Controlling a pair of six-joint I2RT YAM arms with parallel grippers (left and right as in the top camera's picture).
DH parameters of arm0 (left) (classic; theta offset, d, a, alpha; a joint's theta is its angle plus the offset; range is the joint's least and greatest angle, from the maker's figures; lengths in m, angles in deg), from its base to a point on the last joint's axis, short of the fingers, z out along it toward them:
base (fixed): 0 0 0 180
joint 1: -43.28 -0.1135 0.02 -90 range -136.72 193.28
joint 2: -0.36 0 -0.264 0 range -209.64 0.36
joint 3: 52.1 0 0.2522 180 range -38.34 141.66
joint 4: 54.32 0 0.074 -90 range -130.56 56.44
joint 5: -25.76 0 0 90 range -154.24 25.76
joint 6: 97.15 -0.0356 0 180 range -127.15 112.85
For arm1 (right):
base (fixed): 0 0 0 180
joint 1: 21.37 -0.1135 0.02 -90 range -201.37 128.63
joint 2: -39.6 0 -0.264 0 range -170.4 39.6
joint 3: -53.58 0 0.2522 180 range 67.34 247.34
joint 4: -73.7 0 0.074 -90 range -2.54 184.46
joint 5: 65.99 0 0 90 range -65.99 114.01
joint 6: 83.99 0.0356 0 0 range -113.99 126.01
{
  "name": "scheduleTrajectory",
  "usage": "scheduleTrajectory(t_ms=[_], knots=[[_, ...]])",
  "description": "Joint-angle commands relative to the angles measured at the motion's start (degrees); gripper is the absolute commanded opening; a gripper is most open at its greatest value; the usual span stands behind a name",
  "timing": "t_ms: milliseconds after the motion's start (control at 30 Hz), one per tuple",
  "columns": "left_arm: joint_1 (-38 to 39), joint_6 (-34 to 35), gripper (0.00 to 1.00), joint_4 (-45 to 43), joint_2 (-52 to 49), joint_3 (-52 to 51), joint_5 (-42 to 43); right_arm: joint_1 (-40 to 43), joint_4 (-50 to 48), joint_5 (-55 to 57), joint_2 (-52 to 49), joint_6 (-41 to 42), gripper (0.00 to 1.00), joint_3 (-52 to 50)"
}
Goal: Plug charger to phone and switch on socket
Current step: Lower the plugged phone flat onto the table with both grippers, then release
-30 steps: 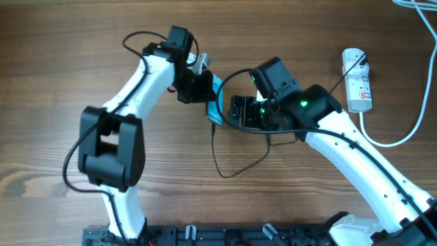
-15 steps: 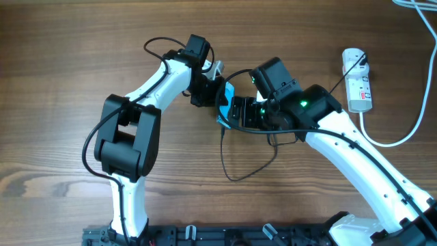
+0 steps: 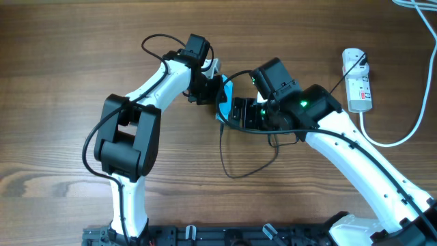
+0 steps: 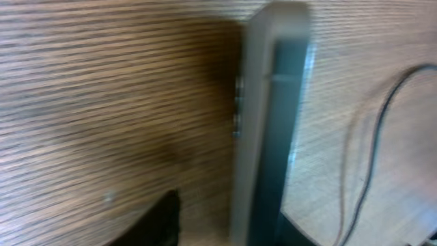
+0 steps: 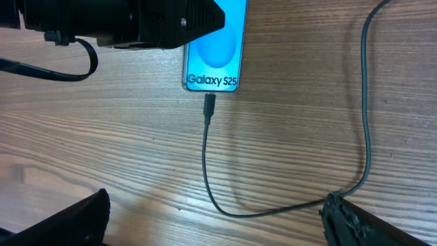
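Observation:
The phone [image 3: 224, 96] lies between my two grippers; its cyan screen with "Galaxy S25" shows in the right wrist view [image 5: 215, 48]. My left gripper [image 3: 212, 91] is opening at the phone's far end, its black body [image 5: 136, 24] covering that end. The left wrist view shows the phone's grey edge [image 4: 263, 137], blurred. The charger's plug [image 5: 209, 106] meets the phone's near end; I cannot tell whether it is seated. Its black cable [image 5: 205, 157] loops over the table [image 3: 237, 178]. My right gripper [image 5: 215, 219] is open, one finger above the cable. The socket [image 3: 358, 82] lies at the right.
A thick white cord [image 3: 403, 140] curves from the socket along the right edge. A black rail [image 3: 239, 236] runs along the table's front edge. The cable also trails past the phone in the left wrist view [image 4: 372, 157].
My left arm has swung right, carrying the phone closer to my right gripper. The cable loop shifted right with it. Little has moved in the last half second.

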Motion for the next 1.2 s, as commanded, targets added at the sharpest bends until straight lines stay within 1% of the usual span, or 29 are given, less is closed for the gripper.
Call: scheduleTrajectory(t_ms=[0,233,300,367,467,500,567,700,833,933,1100,1167], knots=[[0.09,0.0,0.49,0.81,-0.55,-1.2,-3.45,-0.04,0.74,0.28,0.26,-0.57,1.0,0.57],[0.04,0.0,0.49,1.86,-0.55,-1.2,-4.76,-0.04,2.86,0.87,0.26,-0.57,1.0,0.57],[0.0,-0.02,0.55,2.64,-0.46,-1.11,-5.42,-0.02,3.48,1.33,0.26,-0.52,1.0,0.57],[-0.48,0.0,0.55,4.52,0.48,-0.59,-6.51,-0.02,4.83,3.5,0.26,0.37,1.0,0.57],[-1.75,0.02,0.64,7.19,3.3,1.14,-6.67,-0.02,6.12,5.2,0.26,2.64,1.0,0.57],[-2.38,0.02,0.69,7.91,5.31,1.9,-6.69,-0.02,6.08,5.16,0.26,2.62,1.0,0.57],[-3.41,0.33,1.0,8.2,9.77,2.58,-7.06,-0.02,6.08,5.18,0.26,2.21,1.0,0.57],[-5.11,3.13,1.0,8.17,21.05,2.64,-12.26,-0.02,6.1,7.8,0.26,2.25,1.0,0.57],[-5.88,2.97,1.0,9.57,32.22,2.64,-20.5,2.56,6.23,9.81,0.28,2.21,1.0,0.79],[-5.88,2.99,1.0,12.02,36.96,2.64,-22.08,7.98,6.71,9.75,0.28,2.14,1.0,2.05],[-5.88,2.99,1.0,12.72,40.83,2.64,-22.08,22.84,6.91,7.54,0.28,-7.37,1.0,7.91],[-5.88,2.99,1.0,12.74,40.85,2.64,-22.08,29.18,5.4,9.14,0.28,-7.69,1.0,9.92]])
